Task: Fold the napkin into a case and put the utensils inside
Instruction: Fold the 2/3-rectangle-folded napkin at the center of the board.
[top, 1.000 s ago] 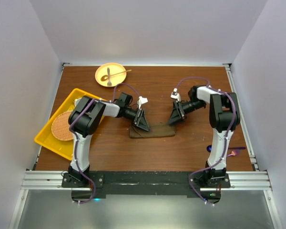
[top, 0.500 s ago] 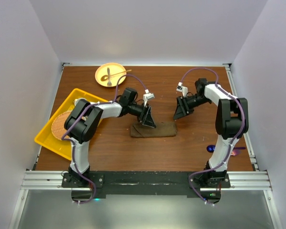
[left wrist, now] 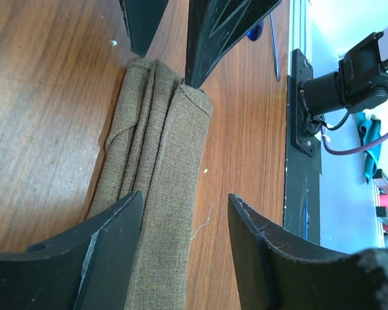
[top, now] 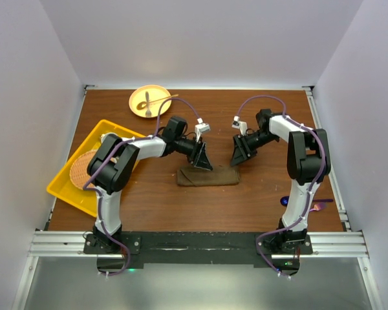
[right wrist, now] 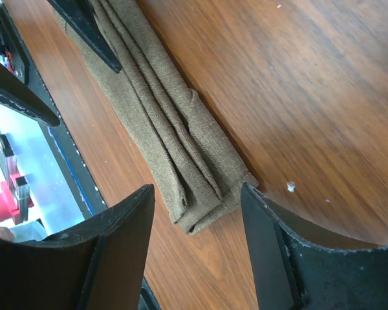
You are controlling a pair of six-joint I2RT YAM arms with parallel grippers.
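1. Plate, far left: carries two utensils.
2. Left gripper: jaws wide, empty, over the napkin's middle.
3. Napkin: folded into a narrow strip at table centre.
4. Right gripper: jaws wide, empty, above the right end.
5. Blue item, possibly a spoon: beside the right arm.

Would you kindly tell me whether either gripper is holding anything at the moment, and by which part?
Nothing is held. The left gripper and the right gripper both stand open, the left over the folded napkin's middle and the right over its right end, gripping no cloth.
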